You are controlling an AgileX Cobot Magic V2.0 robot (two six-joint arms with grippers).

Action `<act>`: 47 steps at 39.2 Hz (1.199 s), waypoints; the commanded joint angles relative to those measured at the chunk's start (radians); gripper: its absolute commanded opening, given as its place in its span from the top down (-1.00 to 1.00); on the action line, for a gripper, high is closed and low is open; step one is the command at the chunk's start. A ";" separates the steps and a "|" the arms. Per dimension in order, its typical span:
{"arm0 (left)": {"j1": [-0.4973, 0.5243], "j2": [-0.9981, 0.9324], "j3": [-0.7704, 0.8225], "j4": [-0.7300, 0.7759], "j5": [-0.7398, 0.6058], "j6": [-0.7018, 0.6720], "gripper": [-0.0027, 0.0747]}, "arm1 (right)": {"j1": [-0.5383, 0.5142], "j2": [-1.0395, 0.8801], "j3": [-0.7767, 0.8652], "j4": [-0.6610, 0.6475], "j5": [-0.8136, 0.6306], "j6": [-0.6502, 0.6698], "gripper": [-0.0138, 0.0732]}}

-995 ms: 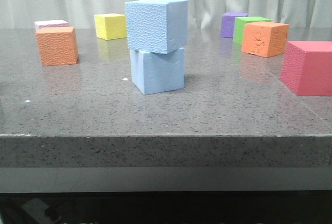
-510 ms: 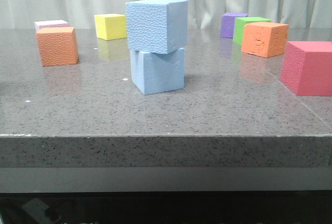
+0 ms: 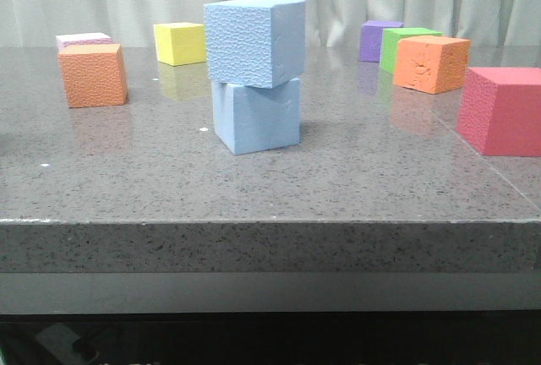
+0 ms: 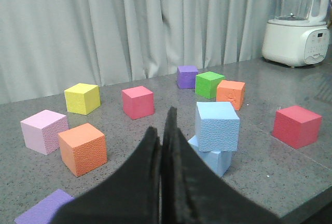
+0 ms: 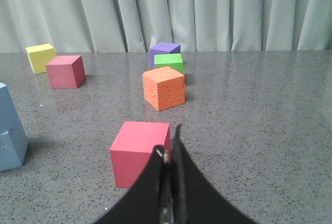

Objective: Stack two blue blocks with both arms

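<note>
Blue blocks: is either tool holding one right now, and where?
Neither. The left tool and right tool are shut on nothing; the textured blue block rests free on the smoother blue block.

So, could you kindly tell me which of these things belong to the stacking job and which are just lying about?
Belongs to the job:
- textured blue block, on top
- smoother blue block, underneath
- left pincer and right pincer, both shut, holding nothing

Just lying about:
- orange cubes
- yellow cube
- purple cube
- green cube
- red cube
- blender
</note>
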 commanded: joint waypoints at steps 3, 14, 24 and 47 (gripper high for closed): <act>-0.006 0.013 -0.024 -0.003 -0.083 -0.002 0.98 | -0.004 0.010 -0.026 -0.010 -0.088 -0.010 0.84; -0.006 0.013 -0.024 -0.003 -0.083 -0.002 0.98 | -0.004 0.010 -0.026 -0.010 -0.088 -0.010 0.84; -0.003 0.013 0.045 -0.129 -0.085 0.205 0.98 | -0.004 0.010 -0.026 -0.010 -0.088 -0.010 0.84; 0.425 -0.244 0.375 -0.368 -0.142 0.233 0.98 | -0.004 0.010 -0.026 -0.010 -0.088 -0.010 0.84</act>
